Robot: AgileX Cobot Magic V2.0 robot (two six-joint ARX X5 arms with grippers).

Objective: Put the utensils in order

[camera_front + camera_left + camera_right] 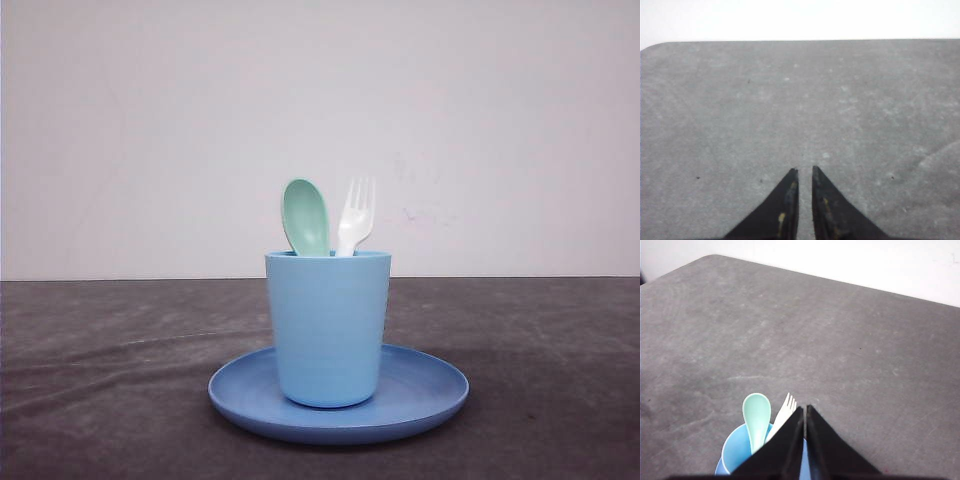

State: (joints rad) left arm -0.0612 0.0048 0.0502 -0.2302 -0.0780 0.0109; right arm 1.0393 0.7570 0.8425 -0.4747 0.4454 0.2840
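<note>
A mint-green spoon (306,215) and a white fork (355,215) stand side by side, heads up, in a light blue cup (328,330). The cup rests upright on a round blue plate (430,385) at the table's middle. In the right wrist view, my right gripper (804,407) hovers above the cup (732,452), shut and holding nothing; the spoon (756,415) and fork (785,412) lie just beside its fingers. My left gripper (804,169) hangs over bare table, its fingers nearly together with a narrow slit and nothing between them.
The dark grey table (120,380) stretches wide on both sides of the plate. A plain white wall (320,120) stands behind the table's far edge.
</note>
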